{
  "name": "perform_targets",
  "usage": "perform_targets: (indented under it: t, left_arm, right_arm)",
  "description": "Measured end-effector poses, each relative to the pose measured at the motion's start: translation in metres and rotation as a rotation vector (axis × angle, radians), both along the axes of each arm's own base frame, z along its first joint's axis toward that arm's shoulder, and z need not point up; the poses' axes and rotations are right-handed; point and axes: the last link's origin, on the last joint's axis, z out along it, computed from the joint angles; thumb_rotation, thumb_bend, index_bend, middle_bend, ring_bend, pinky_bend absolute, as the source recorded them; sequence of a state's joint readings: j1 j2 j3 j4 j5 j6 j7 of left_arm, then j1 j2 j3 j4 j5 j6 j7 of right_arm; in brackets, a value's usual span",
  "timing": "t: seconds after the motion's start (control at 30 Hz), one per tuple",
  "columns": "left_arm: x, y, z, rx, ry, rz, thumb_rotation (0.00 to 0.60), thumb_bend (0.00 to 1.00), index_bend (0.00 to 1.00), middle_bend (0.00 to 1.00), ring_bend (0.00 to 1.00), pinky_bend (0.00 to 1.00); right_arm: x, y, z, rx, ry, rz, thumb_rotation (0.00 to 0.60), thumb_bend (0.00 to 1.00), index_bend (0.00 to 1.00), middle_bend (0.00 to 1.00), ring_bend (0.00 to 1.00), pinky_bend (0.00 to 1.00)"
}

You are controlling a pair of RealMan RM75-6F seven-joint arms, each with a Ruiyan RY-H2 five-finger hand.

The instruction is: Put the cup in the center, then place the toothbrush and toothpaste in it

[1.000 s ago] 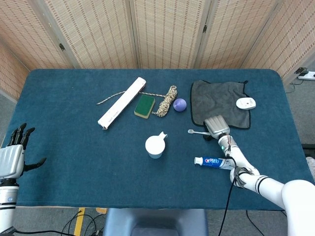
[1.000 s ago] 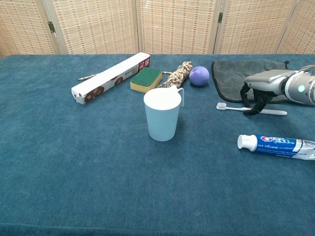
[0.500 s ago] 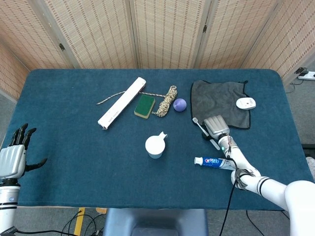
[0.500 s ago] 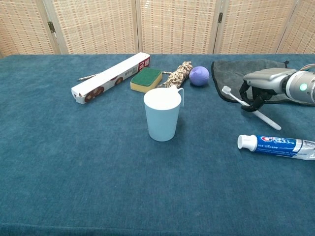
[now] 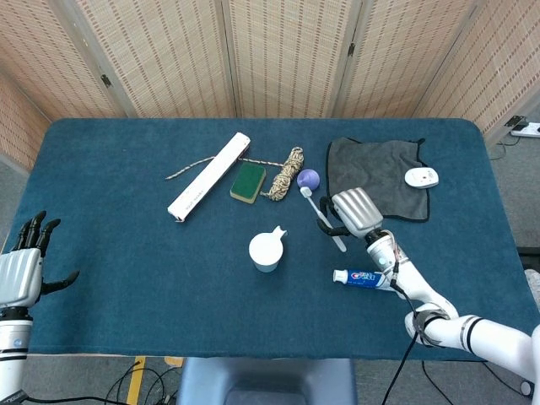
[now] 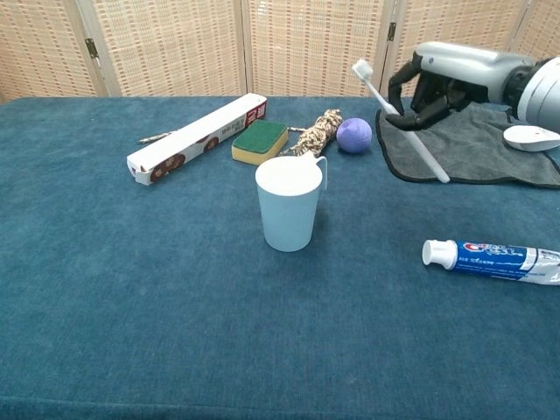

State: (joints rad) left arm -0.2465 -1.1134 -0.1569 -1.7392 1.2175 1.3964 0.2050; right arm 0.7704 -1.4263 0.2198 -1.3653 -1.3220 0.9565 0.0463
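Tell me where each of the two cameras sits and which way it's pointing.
Head view: high up, looking steeply down on the table; shows the left hand at its edge and the right hand holding the toothbrush.
Chest view: low at the table's near edge, looking forward and slanting down across it; only the right hand shows.
Both share the cup, toothbrush and toothpaste.

The right hand (image 5: 354,211) holds the toothbrush (image 5: 321,217) above the table (image 5: 126,253), its fingers curled around the middle of the handle. The brush head extends up and left of the fingers, near the purple ball (image 5: 309,178); the handle end projects below them. The cup (image 5: 266,251) stands upright left of the fingers. The toothpaste (image 5: 364,278) lies below them. The left hand (image 5: 24,266) hovers at the table's left edge, fingers apart, holding nothing.
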Motion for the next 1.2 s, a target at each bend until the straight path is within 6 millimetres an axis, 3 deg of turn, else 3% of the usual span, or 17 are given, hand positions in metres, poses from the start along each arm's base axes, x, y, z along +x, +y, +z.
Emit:
perform_targets:
  t: [0.17,0.6,0.87,1.2]
  left_arm:
    - [0.001,-0.004,0.003,0.003,0.007,-0.003,0.6,0.21,0.14,0.04,0.06,0.37]
    - [-0.008,-0.014,0.011,0.021,-0.004,0.018,0.6,0.21,0.14,0.04,0.06,0.37]
    - [-0.013,-0.019,0.014,0.024,-0.003,0.028,0.6,0.21,0.14,0.04,0.06,0.37]
    - [-0.023,-0.023,0.016,0.033,-0.01,0.047,0.6,0.21,0.13,0.04,0.06,0.37]
  right_arm:
    - [0.029,0.0,-0.004,-0.007,-0.068,0.073,0.6,0.39,0.65,1.0,1.0,1.0]
    - [0.097,-0.012,-0.047,-0.011,-0.157,0.153,0.6,0.39,0.65,1.0,1.0,1.0]
    - [0.116,-0.017,-0.075,-0.003,-0.153,0.161,0.6,0.39,0.65,0.99,1.0,1.0]
    - [0.114,-0.013,-0.1,-0.036,-0.105,0.209,0.6,0.36,0.65,0.96,1.0,1.0]
